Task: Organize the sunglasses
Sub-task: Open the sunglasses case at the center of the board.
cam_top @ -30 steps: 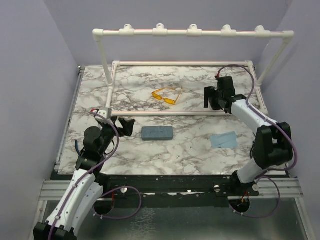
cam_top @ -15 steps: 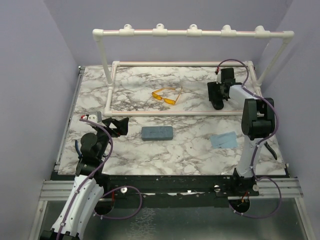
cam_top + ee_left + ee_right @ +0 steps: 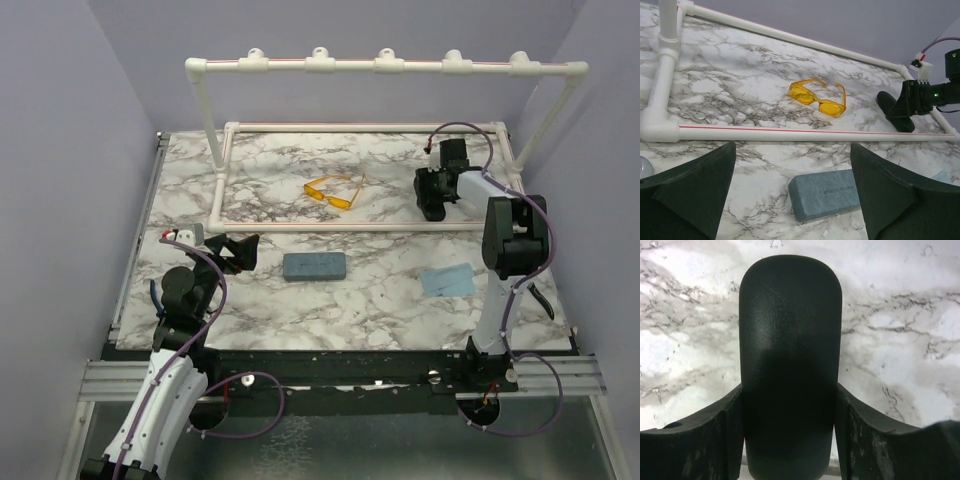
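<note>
The yellow-orange sunglasses (image 3: pixel 332 192) (image 3: pixel 817 98) lie unfolded on the marble table inside the white pipe frame, touched by neither gripper. To their right, my right gripper (image 3: pixel 433 200) (image 3: pixel 790 395) points down over the black oval case (image 3: pixel 790 315) (image 3: pixel 892 107). Its two fingers press against the case's long sides. My left gripper (image 3: pixel 243 250) (image 3: pixel 792 150) hovers open at the near left with nothing between its fingers, facing the grey-blue case (image 3: pixel 314 266) (image 3: pixel 827 192).
A white PVC rack (image 3: pixel 385 64) stands at the back, and its floor pipe (image 3: pixel 330 228) (image 3: pixel 790 134) runs across the table between the cases. A light blue cloth (image 3: pixel 447 279) lies near the right arm's base.
My right gripper has dropped over the black oval case and its jaws have closed in on its sides. The left arm drew back a little, still open.
</note>
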`<state>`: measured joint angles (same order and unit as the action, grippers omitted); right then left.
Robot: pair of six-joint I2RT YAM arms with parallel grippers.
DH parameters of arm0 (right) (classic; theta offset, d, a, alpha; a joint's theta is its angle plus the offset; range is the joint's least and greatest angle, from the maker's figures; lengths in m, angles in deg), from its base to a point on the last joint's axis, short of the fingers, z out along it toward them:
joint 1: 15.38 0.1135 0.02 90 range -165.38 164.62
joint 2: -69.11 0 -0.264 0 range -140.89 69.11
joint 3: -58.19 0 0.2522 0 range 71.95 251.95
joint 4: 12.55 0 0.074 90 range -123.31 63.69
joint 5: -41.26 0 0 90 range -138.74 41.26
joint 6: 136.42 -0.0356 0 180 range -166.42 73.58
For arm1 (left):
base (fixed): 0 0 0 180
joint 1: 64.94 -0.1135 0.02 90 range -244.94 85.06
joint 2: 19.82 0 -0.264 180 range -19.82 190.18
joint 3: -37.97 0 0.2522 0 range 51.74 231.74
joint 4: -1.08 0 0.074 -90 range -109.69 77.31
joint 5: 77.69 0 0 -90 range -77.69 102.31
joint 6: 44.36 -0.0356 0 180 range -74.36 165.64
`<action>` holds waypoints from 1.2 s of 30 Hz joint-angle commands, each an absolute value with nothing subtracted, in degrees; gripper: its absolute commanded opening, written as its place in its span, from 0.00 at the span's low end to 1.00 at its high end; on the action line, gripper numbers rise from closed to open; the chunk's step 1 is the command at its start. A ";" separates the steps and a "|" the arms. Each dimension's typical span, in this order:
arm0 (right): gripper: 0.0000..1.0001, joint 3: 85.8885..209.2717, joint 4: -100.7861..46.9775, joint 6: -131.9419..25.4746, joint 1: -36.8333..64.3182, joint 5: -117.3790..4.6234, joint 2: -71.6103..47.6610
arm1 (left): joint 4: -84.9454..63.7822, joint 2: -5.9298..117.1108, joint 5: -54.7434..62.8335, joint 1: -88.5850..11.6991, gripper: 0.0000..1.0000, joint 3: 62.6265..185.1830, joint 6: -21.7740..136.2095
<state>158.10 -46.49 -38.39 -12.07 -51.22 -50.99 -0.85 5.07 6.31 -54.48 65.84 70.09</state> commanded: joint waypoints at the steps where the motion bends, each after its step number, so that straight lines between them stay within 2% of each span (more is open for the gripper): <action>1: 0.25 153.83 -46.04 -37.17 -11.97 -51.59 -41.58 | 1.18 4.76 4.56 -54.92 0.95 65.02 70.85; 7: 0.22 141.50 -36.29 -35.29 -7.10 -51.98 -21.16 | 3.42 3.74 -1.09 -54.92 0.96 65.69 74.64; 12: 0.21 131.67 -30.66 -29.54 8.04 -51.59 -3.34 | 9.31 6.37 -11.77 -54.81 0.97 69.24 81.85; 16: 0.19 127.14 -23.12 -33.58 20.72 -53.22 4.61 | 11.65 10.54 -18.85 -54.56 0.97 75.59 82.37; 20: 0.18 124.05 -12.59 -35.36 29.45 -55.20 6.07 | 12.07 12.61 -25.66 -53.23 0.97 80.94 80.72; 24: 0.15 124.83 -4.76 -36.04 34.95 -55.02 2.71 | 12.10 14.11 -27.36 -49.62 0.98 84.47 79.52; 26: 0.14 126.75 -2.36 -38.55 37.32 -48.78 -0.25 | 12.06 15.40 -25.13 -47.22 0.98 85.25 80.02; 29: 0.14 129.16 0.28 -41.59 39.66 -42.85 -4.12 | 7.16 18.44 -14.97 -43.36 0.97 88.16 79.69; 36: 0.14 131.31 2.37 -41.62 43.19 -41.97 -8.58 | 5.24 22.72 -5.26 -41.70 0.91 91.92 73.84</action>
<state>128.94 -3.61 -40.62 41.39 -45.14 -7.67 7.76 22.01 -13.04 -42.29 90.32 78.02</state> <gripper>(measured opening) 0.600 0.940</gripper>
